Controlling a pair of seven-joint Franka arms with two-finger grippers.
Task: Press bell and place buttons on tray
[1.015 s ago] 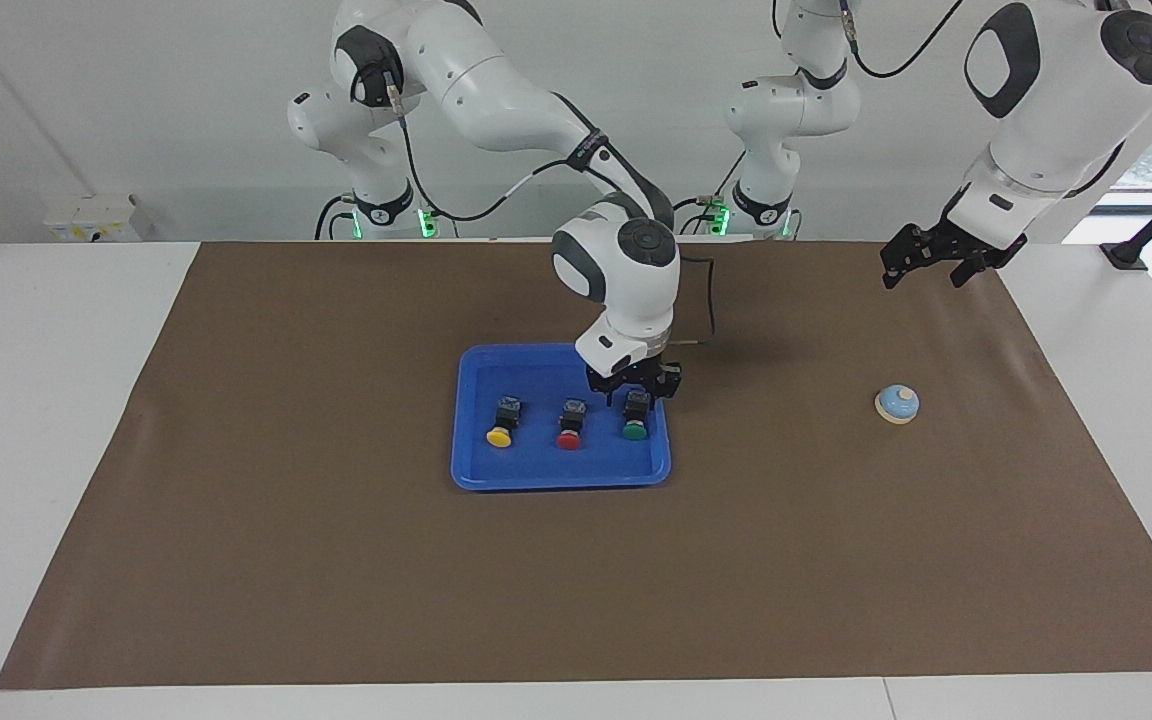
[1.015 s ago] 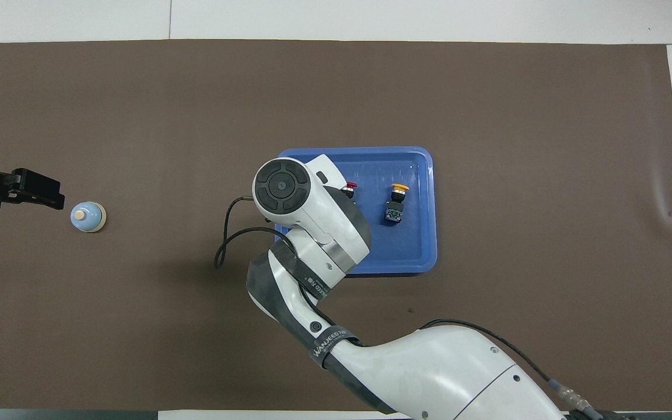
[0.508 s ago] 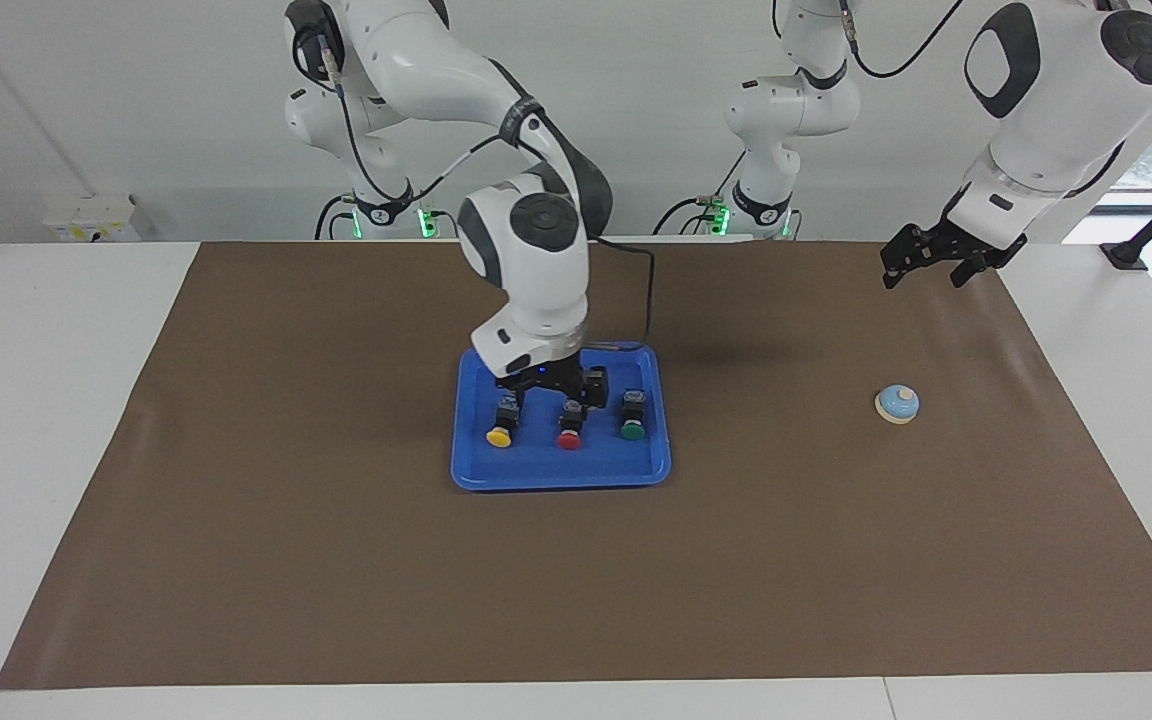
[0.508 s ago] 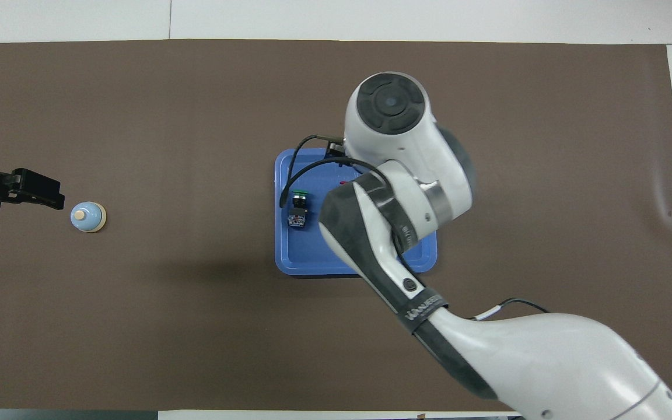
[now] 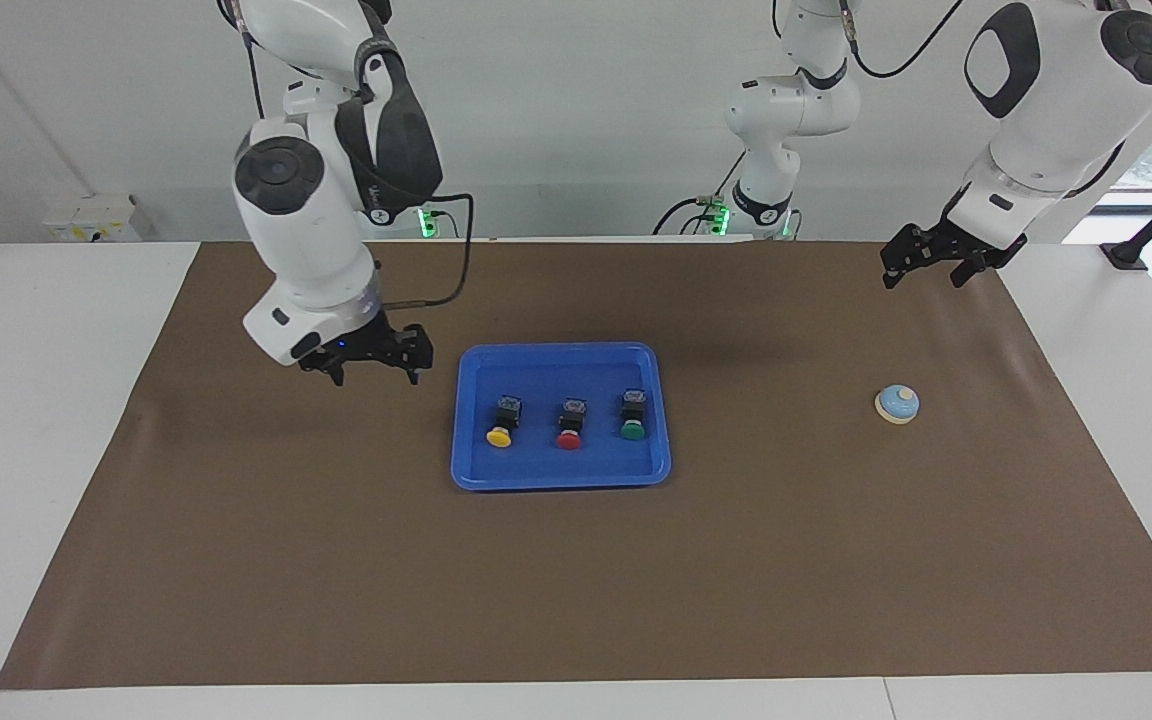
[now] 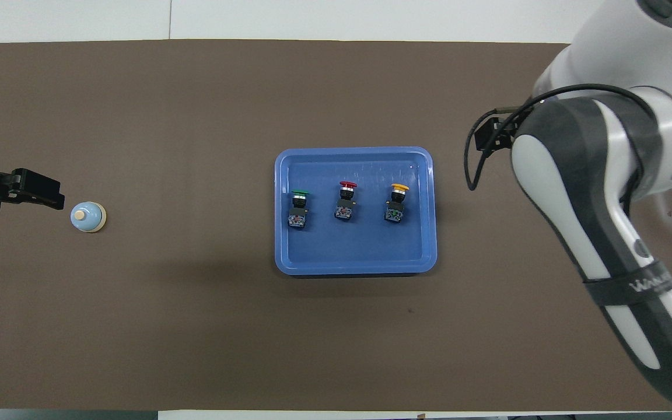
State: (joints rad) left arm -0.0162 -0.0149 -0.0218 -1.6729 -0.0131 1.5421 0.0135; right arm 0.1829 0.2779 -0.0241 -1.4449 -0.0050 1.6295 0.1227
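A dark band on the right arm's forearm carries pale lettering that seems to begin "WAN", the rest not legible. The blue tray [image 5: 560, 470] sits mid-table on the brown mat [image 5: 576, 580] and holds all three buttons lying in a row: the yellow button [image 5: 502, 421] toward the right arm's end, the red button [image 5: 571, 424] in the middle, and the green button [image 5: 634, 415] toward the left arm's end, each apart from its neighbour. The bell [image 5: 898, 403] stands alone on the mat, well apart from the tray, toward the left arm's end. The right gripper [image 5: 374, 375] hangs over bare mat beside the tray, jaws spread and empty. The left gripper [image 5: 924, 275] waits above the mat, not touching the bell, its jaws parted and holding nothing.
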